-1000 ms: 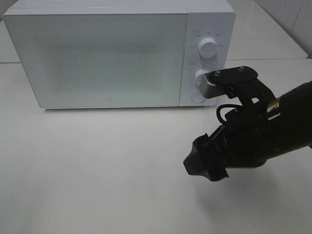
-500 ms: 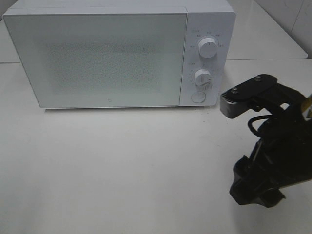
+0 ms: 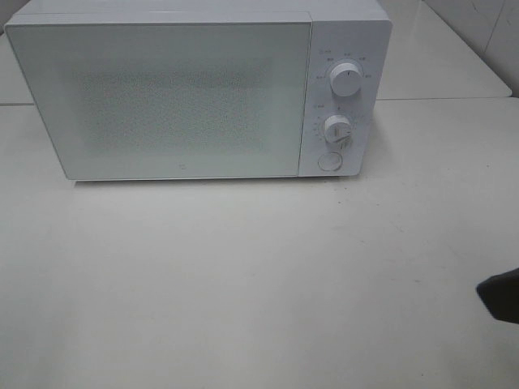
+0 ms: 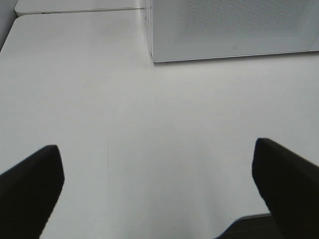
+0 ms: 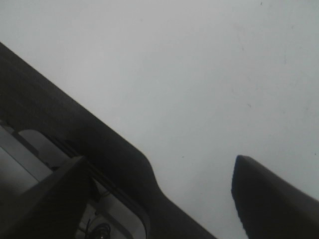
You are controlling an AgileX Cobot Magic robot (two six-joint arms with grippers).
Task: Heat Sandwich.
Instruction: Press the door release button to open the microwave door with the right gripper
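The sandwich is out of view. A white microwave [image 3: 199,89] stands at the back of the table with its door shut. In the left wrist view my left gripper [image 4: 155,149] is open above the bare white tabletop, its two black fingers far apart with nothing between them, and the microwave's lower corner [image 4: 234,47] lies ahead. My right gripper [image 5: 159,163] is open too, empty, over the table's dark edge strip [image 5: 99,144]. In the exterior view only a black bit of the right arm [image 3: 503,297] shows at the right edge.
The microwave's panel carries an upper knob [image 3: 346,80], a lower knob [image 3: 336,128] and a round button [image 3: 329,161]. The white table [image 3: 243,275] spreads in front of it. A second white surface [image 3: 442,57] sits behind at the right.
The right arm has pulled away from the microwave's lower knob, moving right and toward the front until it is almost out of the exterior view. The microwave has not moved.
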